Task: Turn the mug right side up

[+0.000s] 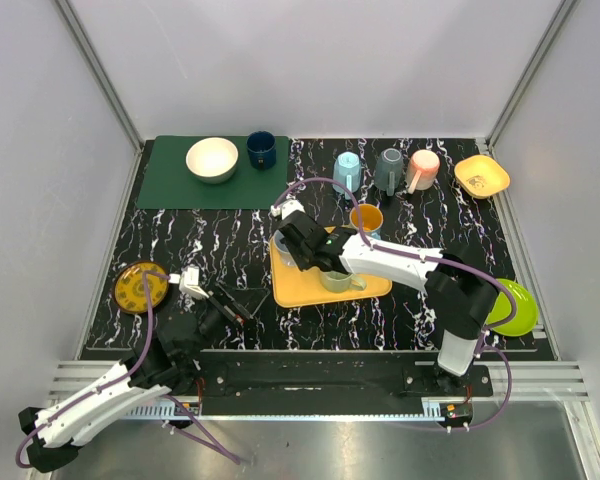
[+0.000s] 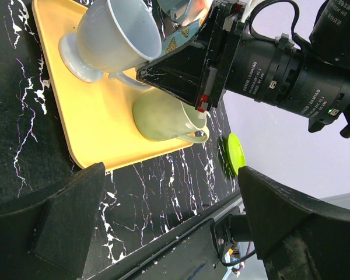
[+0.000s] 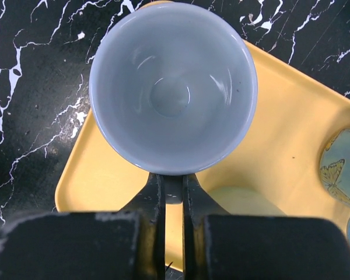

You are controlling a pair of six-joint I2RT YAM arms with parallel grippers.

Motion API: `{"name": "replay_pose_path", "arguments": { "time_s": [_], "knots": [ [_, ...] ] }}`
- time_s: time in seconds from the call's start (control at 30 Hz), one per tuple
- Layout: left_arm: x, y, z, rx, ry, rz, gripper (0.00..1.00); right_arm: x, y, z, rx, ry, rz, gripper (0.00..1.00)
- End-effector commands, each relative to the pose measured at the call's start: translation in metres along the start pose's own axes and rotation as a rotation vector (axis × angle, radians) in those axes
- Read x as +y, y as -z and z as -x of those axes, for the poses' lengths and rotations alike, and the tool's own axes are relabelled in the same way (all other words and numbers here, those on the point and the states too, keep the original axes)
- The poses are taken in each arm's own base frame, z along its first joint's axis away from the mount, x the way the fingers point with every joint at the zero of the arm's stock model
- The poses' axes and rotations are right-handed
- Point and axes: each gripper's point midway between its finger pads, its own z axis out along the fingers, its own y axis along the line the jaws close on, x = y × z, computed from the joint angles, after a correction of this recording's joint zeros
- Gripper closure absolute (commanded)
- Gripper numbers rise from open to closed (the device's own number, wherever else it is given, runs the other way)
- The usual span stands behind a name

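My right gripper (image 3: pixel 173 186) is shut on the handle of a pale blue footed mug (image 3: pixel 172 87). The mug's open mouth faces the wrist camera. In the left wrist view the mug (image 2: pixel 114 38) is tilted, with its foot at the yellow tray (image 2: pixel 93 122). From above, the right gripper (image 1: pixel 292 238) covers most of the mug. A pale green mug (image 2: pixel 160 114) lies beside it on the tray, handle outward, its mouth partly visible. My left gripper (image 2: pixel 175 233) is open and empty, low over the table left of the tray (image 1: pixel 300 290).
Along the back stand a light blue mug (image 1: pixel 347 170), a grey mug (image 1: pixel 388 168), a pink mug (image 1: pixel 422 170) and a yellow bowl (image 1: pixel 482 176). A cup that is orange inside (image 1: pixel 366 218) sits on the tray, at its back right. A green mat (image 1: pixel 170 185) holds a white bowl (image 1: pixel 212 159) and a dark blue mug (image 1: pixel 261 150). A green plate (image 1: pixel 515 308) lies right, a brown plate (image 1: pixel 140 287) left.
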Motion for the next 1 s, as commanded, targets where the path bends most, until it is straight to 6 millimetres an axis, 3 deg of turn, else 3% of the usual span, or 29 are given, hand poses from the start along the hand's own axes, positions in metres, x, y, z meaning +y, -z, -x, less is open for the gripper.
{"name": "replay_pose_path", "arguments": {
  "time_s": [0.0, 0.4, 0.53, 0.6, 0.63, 0.67, 0.7, 0.73, 0.77, 0.97],
  "knots": [
    [-0.026, 0.008, 0.022, -0.084, 0.063, -0.122, 0.01, 0.001, 0.008, 0.026, -0.058, -0.034, 0.009, 1.0],
    [-0.025, 0.011, 0.042, -0.165, 0.048, -0.078, 0.01, 0.002, 0.076, 0.084, -0.23, -0.127, 0.086, 1.0],
    [-0.034, 0.011, 0.05, -0.189, 0.049, -0.096, 0.01, -0.001, 0.108, 0.112, -0.31, -0.303, 0.182, 1.0],
    [-0.047, 0.01, 0.052, -0.198, 0.051, -0.148, 0.01, -0.008, 0.134, 0.134, -0.42, -0.463, 0.316, 1.0],
    [-0.055, 0.01, 0.051, -0.188, 0.051, -0.181, 0.01, -0.01, 0.13, 0.122, -0.423, -0.518, 0.36, 1.0],
    [-0.063, 0.008, 0.053, -0.195, 0.055, -0.209, 0.01, -0.014, 0.166, 0.156, -0.585, -0.559, 0.506, 1.0],
    [-0.07, 0.007, 0.056, -0.204, 0.042, -0.232, 0.01, -0.013, 0.179, 0.161, -0.621, -0.639, 0.589, 1.0],
    [-0.078, 0.008, 0.057, -0.203, 0.03, -0.257, 0.01, -0.011, 0.181, 0.156, -0.637, -0.667, 0.645, 1.0],
    [-0.087, 0.007, 0.062, -0.219, 0.03, -0.284, 0.01, -0.007, 0.208, 0.171, -0.718, -0.652, 0.759, 1.0],
    [-0.146, 0.013, 0.092, -0.323, -0.024, -0.458, 0.01, 0.004, 0.261, 0.182, -0.826, -0.725, 1.06, 1.0]
  ]
}}
